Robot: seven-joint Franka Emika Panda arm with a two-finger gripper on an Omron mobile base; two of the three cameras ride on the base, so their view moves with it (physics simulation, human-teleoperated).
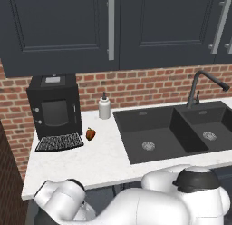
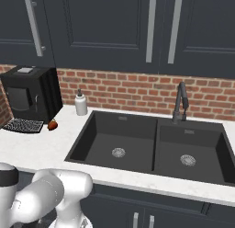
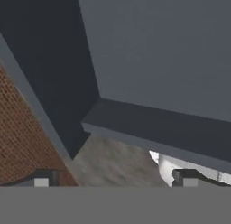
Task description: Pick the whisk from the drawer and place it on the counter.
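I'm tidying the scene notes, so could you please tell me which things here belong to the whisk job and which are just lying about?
Job:
counter
gripper, low by the dark cabinet fronts; no whisk but an open drawer visible

Lying about:
coffee machine
soap bottle
small red item
sink
faucet

White table (image 1: 104,160) with grey lines, black sink (image 1: 149,133), red brick wall (image 1: 145,90), dark blue cupboards (image 1: 59,29).

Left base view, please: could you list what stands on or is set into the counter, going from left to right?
Coffee machine → small red fruit → white soap bottle → black double sink → dark faucet, all along the counter.
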